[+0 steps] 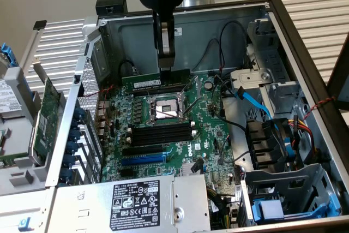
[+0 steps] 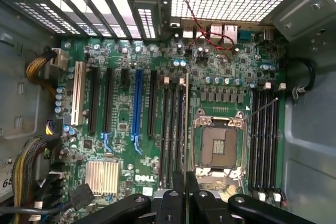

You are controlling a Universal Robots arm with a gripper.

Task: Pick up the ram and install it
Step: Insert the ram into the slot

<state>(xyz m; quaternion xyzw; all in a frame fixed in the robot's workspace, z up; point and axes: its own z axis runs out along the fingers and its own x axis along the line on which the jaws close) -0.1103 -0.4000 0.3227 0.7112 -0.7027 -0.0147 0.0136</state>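
The ram (image 1: 147, 81) is a thin green stick with a white label, standing on its long edge inside the open computer case. My gripper (image 1: 165, 71) comes straight down from above and is shut on the stick's upper edge near its middle. The stick is held in the air by the black memory slots (image 1: 163, 89) on the near side of the CPU socket (image 1: 163, 107), not in a slot. In the wrist view the ram (image 2: 187, 124) appears edge-on as a thin line between my fingertips, gripper (image 2: 186, 181), running along the slots (image 2: 173, 129) beside the socket (image 2: 219, 142).
A second bank of black memory slots (image 1: 161, 132) lies farther from the camera. A green expansion card (image 1: 46, 118) leans outside the case at the exterior view's left. The power supply (image 1: 136, 200), a fan (image 1: 267, 140) and a blue cable (image 1: 256, 99) crowd the case.
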